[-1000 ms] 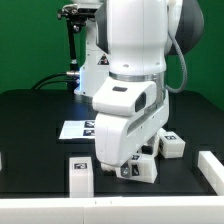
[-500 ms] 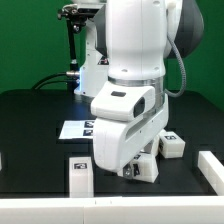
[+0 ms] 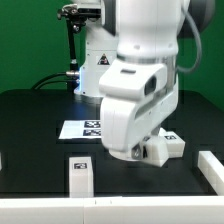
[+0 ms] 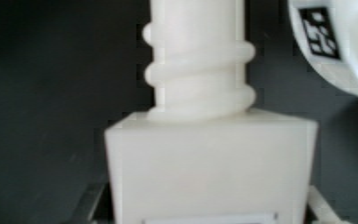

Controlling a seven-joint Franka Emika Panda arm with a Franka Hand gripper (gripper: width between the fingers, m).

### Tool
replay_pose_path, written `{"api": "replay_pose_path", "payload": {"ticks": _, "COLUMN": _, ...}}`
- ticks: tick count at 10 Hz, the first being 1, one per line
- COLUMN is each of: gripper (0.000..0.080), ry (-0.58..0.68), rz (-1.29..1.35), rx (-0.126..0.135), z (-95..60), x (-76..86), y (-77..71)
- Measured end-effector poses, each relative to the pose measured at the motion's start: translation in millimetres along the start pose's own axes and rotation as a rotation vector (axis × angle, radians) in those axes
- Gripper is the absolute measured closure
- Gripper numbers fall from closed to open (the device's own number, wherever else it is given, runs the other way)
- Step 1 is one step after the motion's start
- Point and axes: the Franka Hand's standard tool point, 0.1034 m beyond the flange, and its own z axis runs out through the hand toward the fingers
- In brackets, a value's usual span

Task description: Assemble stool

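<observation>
**Gripper clamped on a stool leg**

The gripper [image 4: 208, 198] is closed on a white stool leg [image 4: 208, 150], whose threaded post points away from the wrist. This leg hangs beneath the arm, right of centre just above the black table [image 3: 40, 150]. A second leg [image 3: 81, 172] stands near left, and a third leg [image 3: 172, 145] lies right.

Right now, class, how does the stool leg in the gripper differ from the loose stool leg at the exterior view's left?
The held leg is clamped in the gripper under the arm; the loose leg rests alone on the black table, untouched. The held leg shows its threaded peg in the wrist view; the loose leg shows no peg, only a marker tag on top. Both are white, blocky plastic.
</observation>
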Motion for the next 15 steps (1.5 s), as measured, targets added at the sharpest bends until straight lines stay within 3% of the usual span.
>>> {"api": "replay_pose_path", "payload": {"ticks": 1, "gripper": 0.0482, "ry": 0.003, "rz": 0.039, "rx": -0.005, "z": -12.2, "x": -20.2, "y": 0.2}}
{"api": "replay_pose_path", "payload": {"ticks": 2, "gripper": 0.0482, "ry": 0.004, "rz": 0.102, "rx": -0.006, "z": -21.5, "x": -50.7, "y": -1.9}}
{"api": "replay_pose_path", "payload": {"ticks": 3, "gripper": 0.0481, "ry": 0.004, "rz": 0.149, "rx": -0.018, "z": -22.7, "x": -73.5, "y": -7.8}}
{"api": "replay_pose_path", "payload": {"ticks": 8, "gripper": 0.0481, "ry": 0.002, "rz": 0.161, "rx": -0.01, "z": -16.6, "x": -82.4, "y": -10.0}}
{"api": "replay_pose_path", "payload": {"ticks": 9, "gripper": 0.0481, "ry": 0.024, "rz": 0.219, "rx": -0.015, "z": -7.4, "x": -102.9, "y": -9.3}}
{"api": "replay_pose_path", "payload": {"ticks": 10, "gripper": 0.0481, "ry": 0.039, "rz": 0.32, "rx": -0.05, "z": 5.4, "x": -130.3, "y": -16.2}}
{"api": "replay_pose_path", "payload": {"ticks": 11, "gripper": 0.0481, "ry": 0.045, "rz": 0.352, "rx": -0.067, "z": 19.6, "x": -154.0, "y": -21.1}}
{"api": "replay_pose_path", "payload": {"ticks": 12, "gripper": 0.0481, "ry": 0.038, "rz": 0.409, "rx": -0.046, "z": 38.2, "x": -178.1, "y": -19.2}}
{"api": "replay_pose_path", "payload": {"ticks": 13, "gripper": 0.0481, "ry": 0.028, "rz": 0.415, "rx": -0.03, "z": 51.0, "x": -181.4, "y": -16.7}}
{"api": "replay_pose_path", "payload": {"ticks": 14, "gripper": 0.0481, "ry": 0.037, "rz": 0.402, "rx": -0.038, "z": 55.9, "x": -173.3, "y": -20.1}}
{"api": "replay_pose_path", "payload": {"ticks": 15, "gripper": 0.0481, "ry": 0.033, "rz": 0.395, "rx": -0.032, "z": 60.1, "x": -176.1, "y": -21.0}}
